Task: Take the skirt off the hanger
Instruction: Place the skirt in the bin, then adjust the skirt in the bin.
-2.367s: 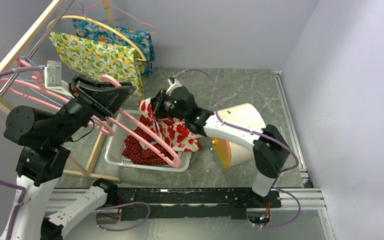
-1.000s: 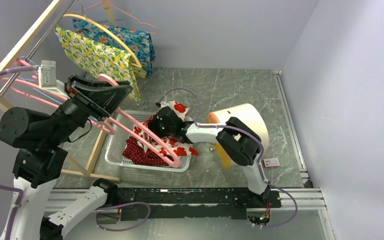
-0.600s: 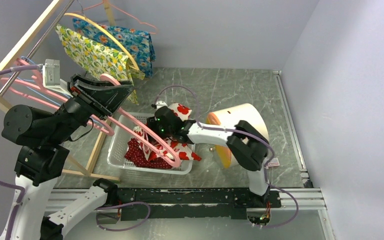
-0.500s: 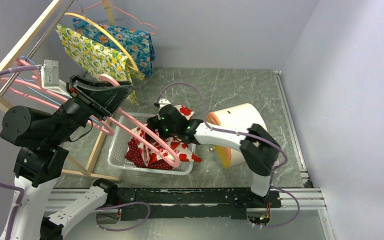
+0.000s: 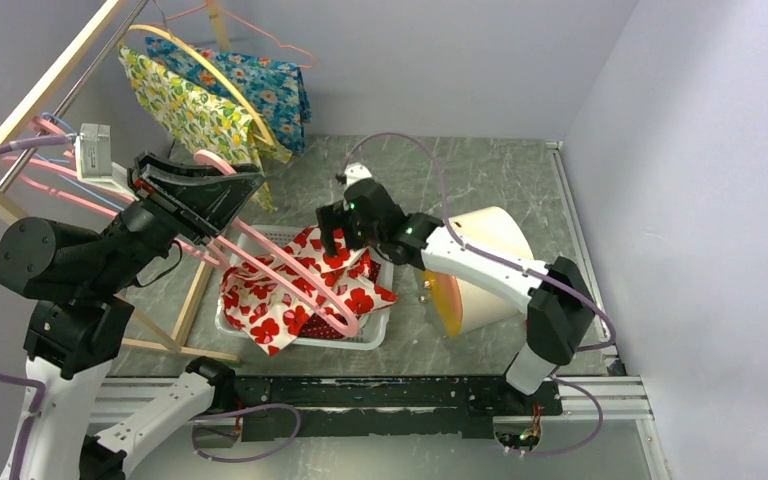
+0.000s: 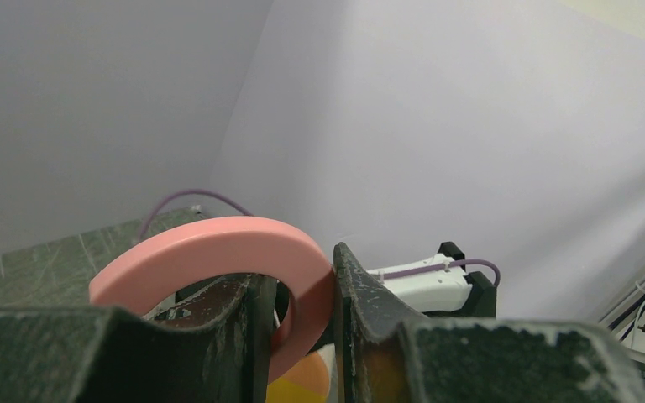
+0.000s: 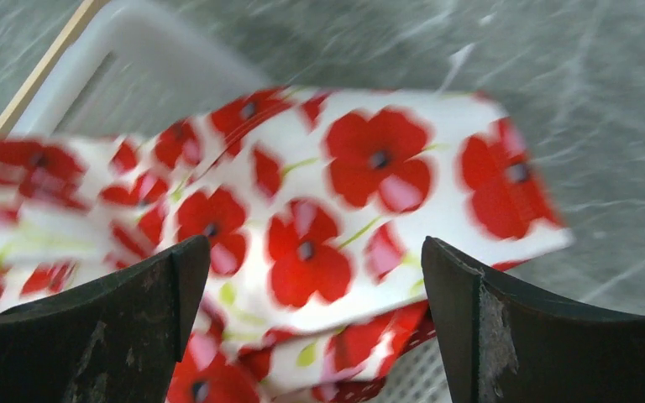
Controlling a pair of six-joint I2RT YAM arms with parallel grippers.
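Under the right gripper's [image 7: 311,252] jaws: skirt [image 7: 319,227], lying in the basket [image 7: 126,71]. Between the left gripper's [image 6: 296,290] jaws: hanger [image 6: 210,243], reaching out over the skirt.

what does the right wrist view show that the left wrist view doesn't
Only the right wrist: the poppy skirt draped over the white basket, below the open right gripper. Only the left wrist: the pink hanger clamped in the left gripper, with lilac walls behind. Both: a stretch of the marble table.
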